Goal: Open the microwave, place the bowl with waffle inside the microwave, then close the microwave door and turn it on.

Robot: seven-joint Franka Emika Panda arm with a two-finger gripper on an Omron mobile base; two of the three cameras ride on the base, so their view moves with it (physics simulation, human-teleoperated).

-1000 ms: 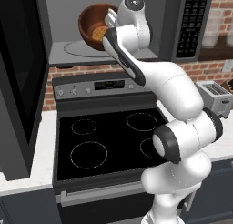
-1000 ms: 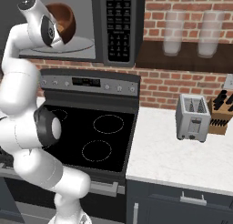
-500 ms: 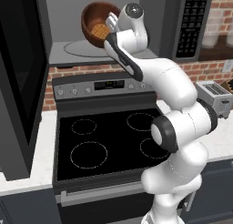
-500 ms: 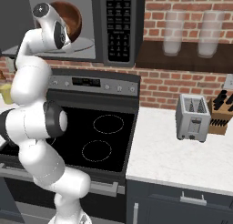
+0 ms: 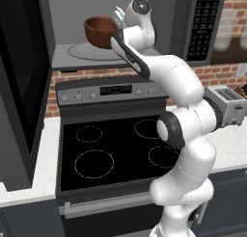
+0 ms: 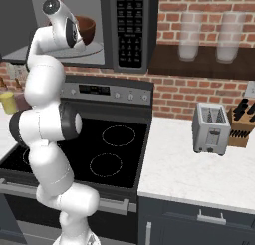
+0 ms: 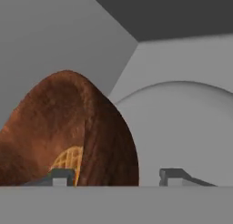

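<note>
The microwave (image 5: 164, 19) stands with the microwave door (image 5: 19, 86) swung wide to the left. The reddish-brown bowl (image 5: 100, 32) sits upright over the round glass turntable (image 5: 82, 51) inside the light grey cavity; whether it touches the glass I cannot tell. My gripper (image 5: 117, 25) is at the bowl's right rim. In the hand view the gripper (image 7: 117, 175) is open, its fingertips (image 7: 175, 175) far apart with the bowl's wall (image 7: 100, 141) between them and a gap on the outer side. The waffle (image 7: 68, 161) shows inside the bowl. The bowl (image 6: 86, 29) also shows behind my hand.
The black keypad strip (image 6: 129, 25) is right of the cavity. Below lies the black stove (image 5: 116, 149) with its silver control panel (image 5: 113, 90). A toaster (image 6: 211, 128) and a knife block (image 6: 241, 119) stand on the white counter at right.
The bowl has gone from tilted to upright and come down onto the turntable area. My jaws have spread from a grip on its rim to open.
</note>
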